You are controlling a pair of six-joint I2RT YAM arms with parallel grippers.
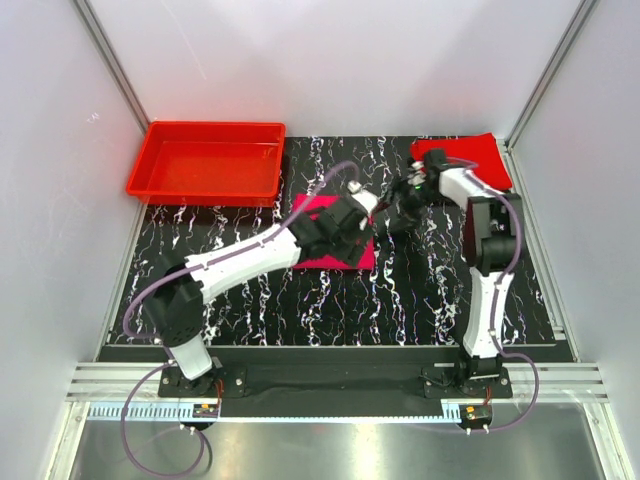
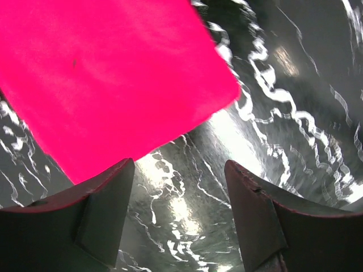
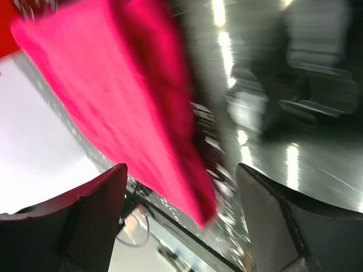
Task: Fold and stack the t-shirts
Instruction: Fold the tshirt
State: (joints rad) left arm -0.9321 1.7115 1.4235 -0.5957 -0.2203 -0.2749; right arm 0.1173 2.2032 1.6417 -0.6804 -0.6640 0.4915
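Magenta-pink t-shirt (image 1: 345, 258) flat at mid-table, with the left gripper open over it and the right one open beside it.
I see the left gripper (image 2: 178, 165) with its jaws wide apart, bare black marbled table (image 1: 300, 310) between them and the shirt's corner just beyond. The right gripper (image 3: 181, 167) gapes too, clamping nothing, though its view is blurred. The red t-shirt (image 1: 480, 155) lies in the far right corner.

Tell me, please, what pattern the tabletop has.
The glossy tabletop is black with white marble-like veining, best seen from the top external view.
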